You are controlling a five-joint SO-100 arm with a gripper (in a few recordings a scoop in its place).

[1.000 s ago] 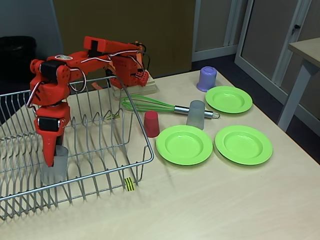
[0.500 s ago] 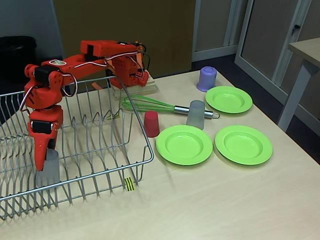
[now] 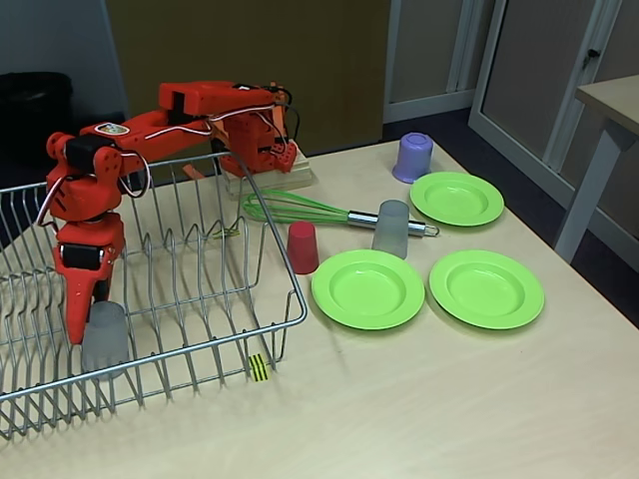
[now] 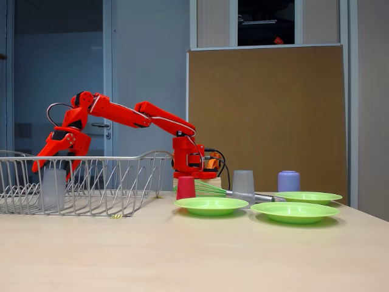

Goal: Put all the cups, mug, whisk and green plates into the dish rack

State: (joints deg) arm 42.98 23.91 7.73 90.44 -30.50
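Grey cup point(image 3: 105, 337) sits upside down in the dish rack point(image 3: 285, 324) with my gripper point(image 3: 84, 321) beside it, grip state I can't tell, leaving red cup point(image 3: 302, 247), second grey cup point(image 3: 391, 229), mug point(image 3: 413, 157), whisk point(image 3: 300, 210) and three green plates point(image 3: 368, 288) on the table.

End effector point(image 4: 50, 163) over grey cup point(image 4: 53, 189) in dish rack point(image 4: 121, 182).

Bright orange-red jointed arm point(image 3: 150, 125), black motor blocks, thin white cables, boxy base point(image 4: 188, 159)
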